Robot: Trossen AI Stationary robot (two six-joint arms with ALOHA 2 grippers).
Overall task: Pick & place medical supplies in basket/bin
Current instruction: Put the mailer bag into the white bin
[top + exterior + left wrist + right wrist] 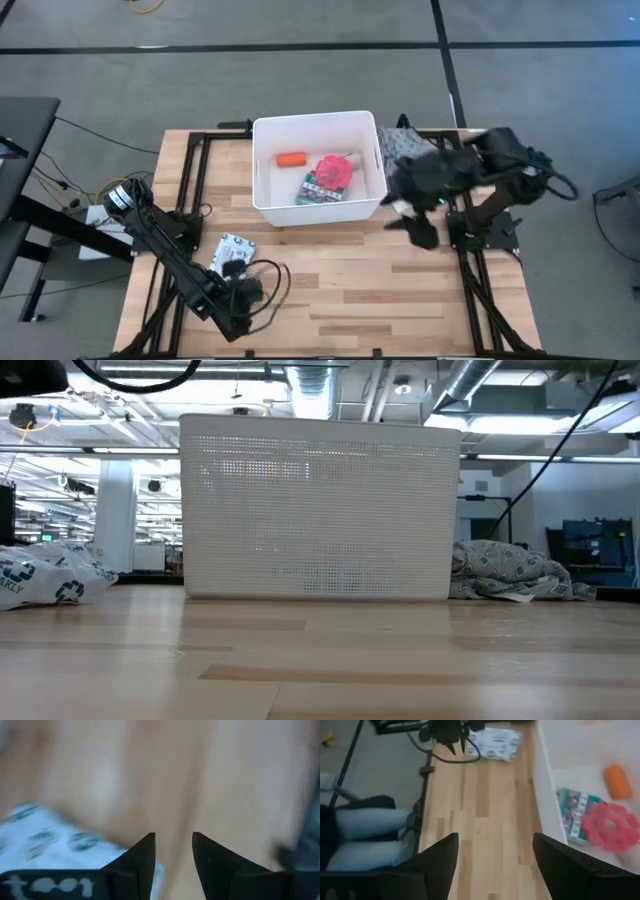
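1. A white plastic tub (268, 190) sits on a pale, striped wooden table (350, 285).
2. Inside the tub: an orange cylinder (291, 158), a pink tape roll (334, 170), a green-white box (318, 191).
3. Outside the tub: a white packet with green print (228, 252) and a grey patterned cloth (402, 146).

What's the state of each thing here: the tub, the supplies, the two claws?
White tub: upright, partly filled.
Orange cylinder: in tub.
Pink tape roll: in tub.
Green-white box: in tub.
White packet: on table.
Left gripper: open, empty.
Right gripper: open, empty.
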